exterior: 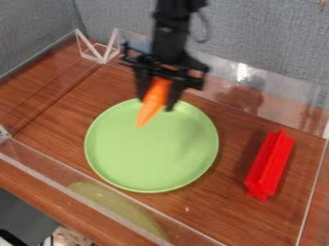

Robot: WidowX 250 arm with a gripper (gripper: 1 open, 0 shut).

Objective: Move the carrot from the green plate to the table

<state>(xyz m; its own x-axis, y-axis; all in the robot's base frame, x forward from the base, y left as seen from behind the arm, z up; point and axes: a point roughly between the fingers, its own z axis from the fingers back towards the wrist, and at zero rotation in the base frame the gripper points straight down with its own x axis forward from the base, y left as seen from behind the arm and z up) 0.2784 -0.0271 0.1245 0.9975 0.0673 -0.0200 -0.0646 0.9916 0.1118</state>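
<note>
The orange carrot [152,105] hangs in the air above the far part of the green plate [150,157], tip pointing down and left. My gripper [162,86] is shut on its upper, stem end, so the stem is hidden between the fingers. The dark arm rises straight up out of the frame. The plate lies bare on the reddish-brown table [52,106].
A red ribbed block [270,163] lies on the table to the right of the plate. A clear acrylic corner piece with pale edges sits at the back left. Clear acrylic walls [264,82] edge the table at the back and front.
</note>
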